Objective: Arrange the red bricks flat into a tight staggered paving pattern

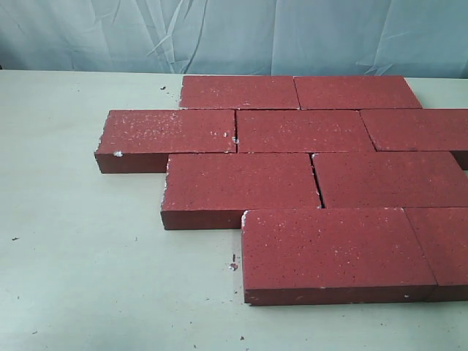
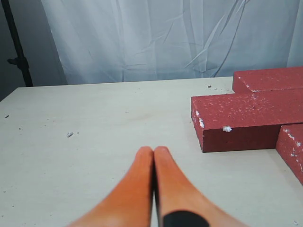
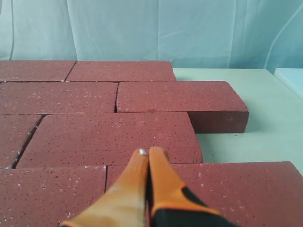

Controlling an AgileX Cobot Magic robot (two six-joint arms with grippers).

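Exterior view: the pale desk (image 1: 88, 256) carries the red bricks (image 1: 303, 131). They lie flat in four staggered rows from far to near, over its middle and right, edge to edge but for a thin gap in the third row. The left gripper (image 2: 153, 151) hovers over bare desk left of the bricks, jaws together. The right gripper (image 3: 148, 152) hangs over the near rows, jaws likewise together.
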